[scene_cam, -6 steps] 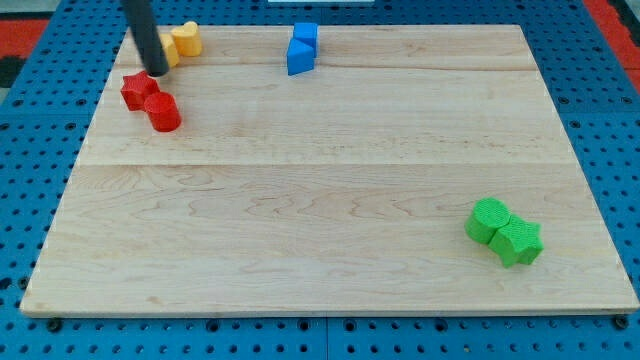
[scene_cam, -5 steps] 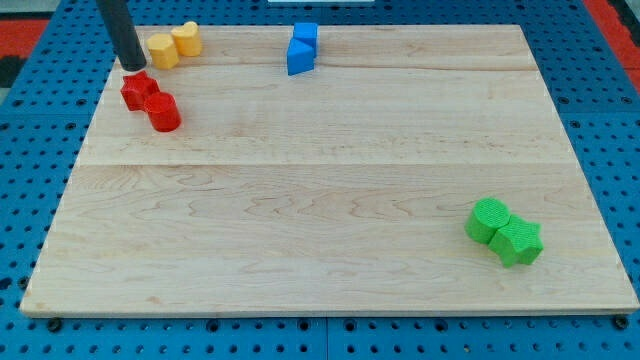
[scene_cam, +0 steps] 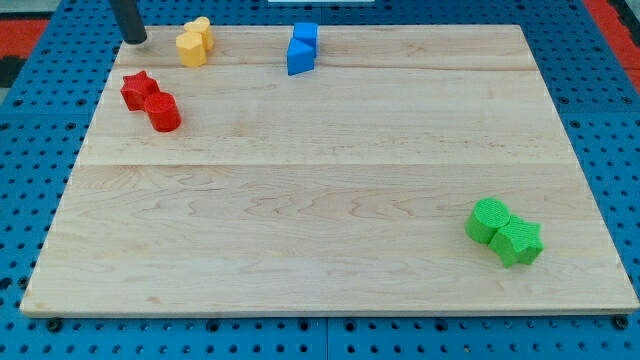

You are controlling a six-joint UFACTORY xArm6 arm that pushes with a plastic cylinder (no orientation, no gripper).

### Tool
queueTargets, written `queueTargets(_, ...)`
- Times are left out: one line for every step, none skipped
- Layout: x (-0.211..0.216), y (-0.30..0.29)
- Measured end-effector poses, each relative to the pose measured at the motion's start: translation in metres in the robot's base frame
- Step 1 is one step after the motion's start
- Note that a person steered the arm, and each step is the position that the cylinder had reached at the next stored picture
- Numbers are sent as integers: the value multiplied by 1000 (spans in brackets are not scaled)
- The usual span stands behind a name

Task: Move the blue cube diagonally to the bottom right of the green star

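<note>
The blue cube point(scene_cam: 306, 35) sits at the top middle of the wooden board point(scene_cam: 330, 180), touching a second blue block point(scene_cam: 298, 58) just below it. The green star point(scene_cam: 518, 242) lies at the lower right, touching a green round block point(scene_cam: 488, 220) on its upper left. My tip point(scene_cam: 134, 39) is at the board's top left corner, left of the yellow blocks and far from the blue cube.
Two yellow blocks point(scene_cam: 194, 42) sit close together at the top left. A red star point(scene_cam: 138, 89) and a red cylinder point(scene_cam: 163, 112) lie just below them. A blue pegboard point(scene_cam: 40, 120) surrounds the board.
My tip has moved up and to the left, away from the red star toward the corner. The two yellow blocks have shifted to the right and turned.
</note>
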State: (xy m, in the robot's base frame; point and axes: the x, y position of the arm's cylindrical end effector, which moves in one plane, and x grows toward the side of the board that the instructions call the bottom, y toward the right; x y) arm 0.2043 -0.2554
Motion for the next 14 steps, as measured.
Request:
queueTargets(-6,52)
queueTargets(3,112)
queueTargets(32,167)
queueTargets(61,220)
queueTargets(80,245)
queueTargets(66,196)
queueTargets(26,182)
queueTargets(2,181)
queueTargets(3,220)
queueTargets(30,276)
queueTargets(69,305)
queueTargets(86,310)
queueTargets(56,312)
queueTargets(47,265)
